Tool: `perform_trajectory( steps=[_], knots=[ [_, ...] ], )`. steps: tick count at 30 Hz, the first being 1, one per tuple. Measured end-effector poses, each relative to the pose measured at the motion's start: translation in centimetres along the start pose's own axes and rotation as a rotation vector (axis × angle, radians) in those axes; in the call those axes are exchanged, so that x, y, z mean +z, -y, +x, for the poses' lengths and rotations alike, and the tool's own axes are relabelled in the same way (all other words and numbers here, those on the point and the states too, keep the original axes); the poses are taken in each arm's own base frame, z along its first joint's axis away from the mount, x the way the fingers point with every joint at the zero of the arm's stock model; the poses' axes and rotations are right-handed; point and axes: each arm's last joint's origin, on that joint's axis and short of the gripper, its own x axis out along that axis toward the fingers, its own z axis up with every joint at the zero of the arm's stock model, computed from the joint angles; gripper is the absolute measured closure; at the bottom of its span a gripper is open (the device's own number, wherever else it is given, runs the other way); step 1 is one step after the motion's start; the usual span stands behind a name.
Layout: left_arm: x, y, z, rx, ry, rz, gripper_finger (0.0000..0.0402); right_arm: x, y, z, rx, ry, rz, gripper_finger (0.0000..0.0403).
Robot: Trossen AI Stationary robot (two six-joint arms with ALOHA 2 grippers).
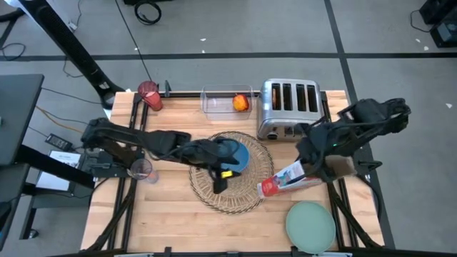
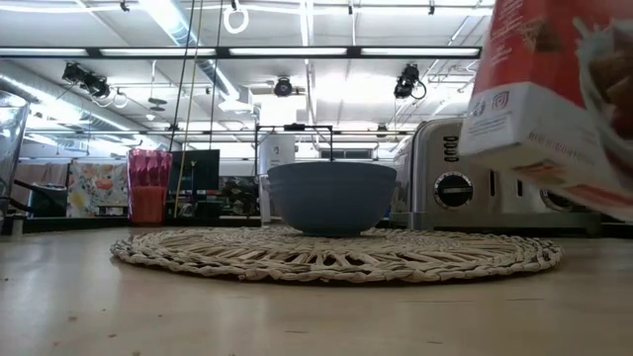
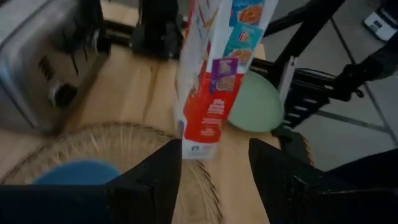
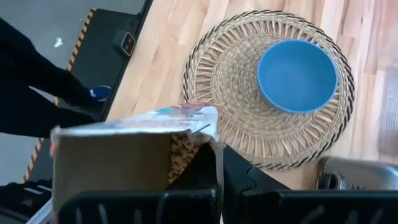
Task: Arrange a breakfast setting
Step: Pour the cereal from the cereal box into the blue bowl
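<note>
Your right end effector (image 1: 308,170) is clamped on the cereal box (image 1: 288,178), tilted beside the bowl (image 1: 232,155); your left end effector (image 1: 220,178), fingers apart, hovers over the placemat (image 1: 246,196).

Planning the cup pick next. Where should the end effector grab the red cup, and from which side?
Best guess: take the red cup across its side wall, coming from the table's middle. It stands upright in the back left corner. The open left end effector is nearer; the right end effector holds the cereal box.
</note>
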Motion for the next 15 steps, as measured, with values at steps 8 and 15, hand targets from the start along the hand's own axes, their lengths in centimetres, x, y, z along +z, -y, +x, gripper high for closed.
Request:
perform_trajectory(
  steps=[8,15],
  knots=[
    [-0.8,0.3,-3.8,0.015,-0.079,-0.054,0.0209,2.5,0.7,3.1,-0.019,0.006,0.0,0.0402],
    [-1.5,1.2,-4.2,0.008,-0.11,-0.031,0.0209,4.4,1.7,6.0,-0.039,0.013,0.012,0.04]
  ],
)
